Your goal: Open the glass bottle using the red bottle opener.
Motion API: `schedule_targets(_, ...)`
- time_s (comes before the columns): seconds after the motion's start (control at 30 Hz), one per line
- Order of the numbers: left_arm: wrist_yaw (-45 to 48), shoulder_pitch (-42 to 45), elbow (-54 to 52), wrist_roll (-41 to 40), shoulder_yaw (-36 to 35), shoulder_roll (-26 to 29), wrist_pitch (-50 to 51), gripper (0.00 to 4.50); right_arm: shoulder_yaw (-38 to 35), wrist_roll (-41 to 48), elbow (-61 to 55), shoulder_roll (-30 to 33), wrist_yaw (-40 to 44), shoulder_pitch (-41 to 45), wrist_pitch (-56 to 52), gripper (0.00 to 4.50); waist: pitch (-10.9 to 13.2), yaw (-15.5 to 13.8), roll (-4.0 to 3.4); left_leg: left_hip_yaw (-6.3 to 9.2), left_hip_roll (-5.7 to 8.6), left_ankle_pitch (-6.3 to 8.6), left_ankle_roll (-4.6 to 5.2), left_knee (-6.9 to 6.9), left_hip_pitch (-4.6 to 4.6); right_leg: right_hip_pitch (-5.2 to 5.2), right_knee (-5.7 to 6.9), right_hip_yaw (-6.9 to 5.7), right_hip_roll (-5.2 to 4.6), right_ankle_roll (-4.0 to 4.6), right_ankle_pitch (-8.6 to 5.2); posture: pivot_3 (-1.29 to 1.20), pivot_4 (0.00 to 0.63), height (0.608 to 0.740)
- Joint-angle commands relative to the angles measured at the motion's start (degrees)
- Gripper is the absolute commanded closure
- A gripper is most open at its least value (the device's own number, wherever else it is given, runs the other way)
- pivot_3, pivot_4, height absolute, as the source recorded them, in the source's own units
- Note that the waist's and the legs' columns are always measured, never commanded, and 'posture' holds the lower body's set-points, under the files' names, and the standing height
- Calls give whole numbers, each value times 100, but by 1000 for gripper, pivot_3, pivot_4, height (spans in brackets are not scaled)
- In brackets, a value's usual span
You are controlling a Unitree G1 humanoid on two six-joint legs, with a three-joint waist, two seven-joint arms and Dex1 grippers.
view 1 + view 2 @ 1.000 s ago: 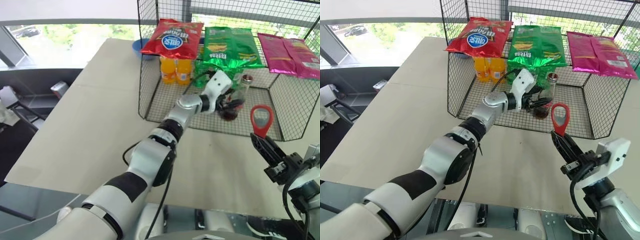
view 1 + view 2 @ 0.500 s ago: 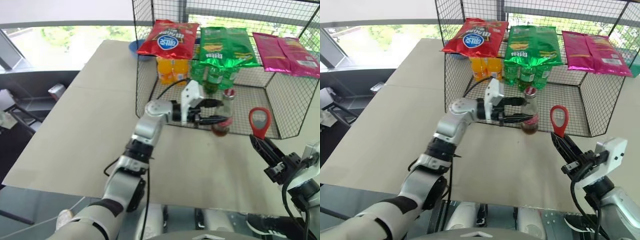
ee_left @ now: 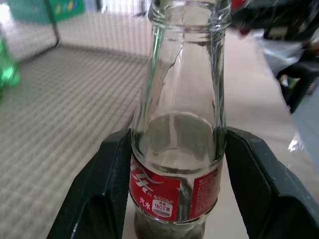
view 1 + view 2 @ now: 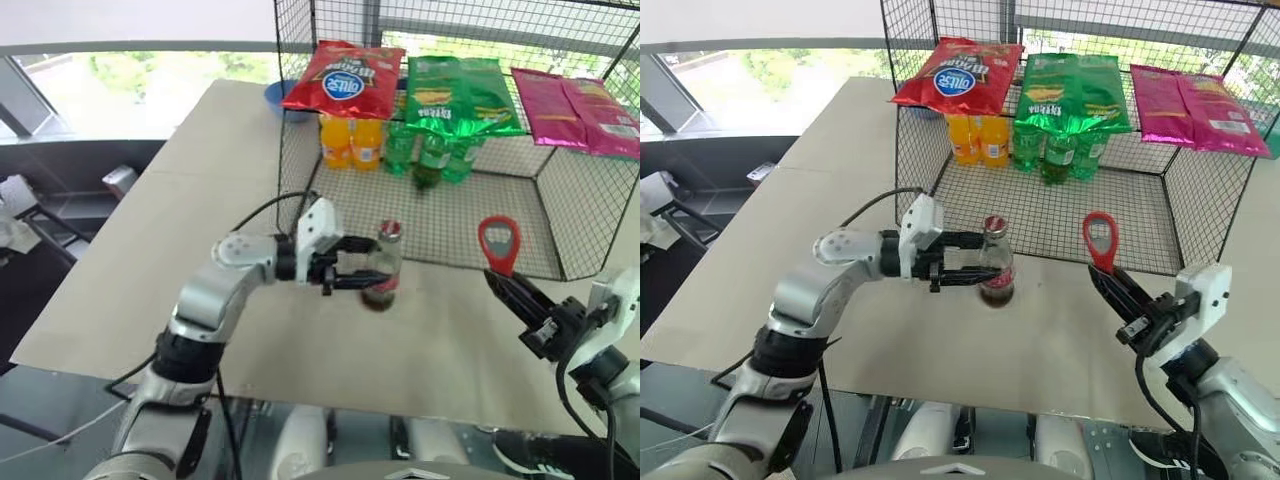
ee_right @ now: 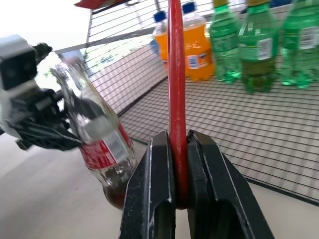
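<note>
Carrying small clear glass cola bottle (image 4: 382, 268) out of wire basket (image 4: 560, 200) over table (image 4: 200, 240) in left tool (image 4: 362, 277); right tool (image 4: 503, 290) clamping flat red bottle opener (image 4: 498, 243); risking slipping if levering.

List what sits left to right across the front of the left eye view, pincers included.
left pincer → glass bottle held in it → red bottle opener → right pincer, clamped on the opener's handle.

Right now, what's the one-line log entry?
left hand: grips glass bottle, cap on | right hand: grips red bottle opener, apart from bottle
</note>
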State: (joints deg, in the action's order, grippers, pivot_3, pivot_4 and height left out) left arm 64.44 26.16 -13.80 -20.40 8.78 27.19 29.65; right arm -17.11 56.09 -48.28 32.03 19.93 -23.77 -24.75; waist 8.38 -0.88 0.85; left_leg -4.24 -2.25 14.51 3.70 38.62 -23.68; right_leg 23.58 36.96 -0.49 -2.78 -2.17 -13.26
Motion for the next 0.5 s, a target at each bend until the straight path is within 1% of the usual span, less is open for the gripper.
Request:
schedule_targets(0.03, -227, -177, -65, 3, -14, 10, -130, 2298, 75, -83, -7, 32, 126, 82, -6, 4500, 0, 0, 0, 0, 1, 0, 0, 0, 0, -1, -1, -1, -1, 1, -1, 0, 150, 740)
schedule_targets(0.1, -276, -242, -56, -36, -2, 16, -203, 2298, 103, -102, 4, 42, 161, 124, -17, 4500, -1, 7, -1, -1, 1, 0, 0, 1, 2, -2, -1, 1, -1, 1, 0, 0, 150, 740)
schedule_targets(0.2, -307, -248, -98, -117, -25, 33, -294, 720, 117, -114, 40, 73, 197, 212, -43, 4500, -2, 17, -3, -2, -1, 0, 0, 0, 5, -2, 2, 1, 2, 1, 0, 0, 150, 740)
schedule_targets(0.23, -302, -236, -107, -152, -44, 34, -326, 428, 124, -127, 56, 81, 205, 245, -56, 4500, -2, 18, -3, -3, -1, 0, 0, 0, 4, -2, 2, 2, 2, 1, 0, 0, 150, 740)
schedule_targets(0.27, -286, -238, -133, -211, -69, 37, -325, 33, 139, -157, 61, 85, 227, 265, -61, 4500, -1, 12, -3, -1, -2, 0, 0, 0, 4, -1, 2, 1, 3, 1, 0, 0, 150, 740)
schedule_targets(0.5, -262, -187, -65, -493, -142, -62, -402, 33, 387, -396, 34, 27, 259, 514, -72, 4500, -1, 9, -2, -2, 0, 0, 0, 0, 0, -1, 0, 1, 1, 0, 1, 0, 150, 740)
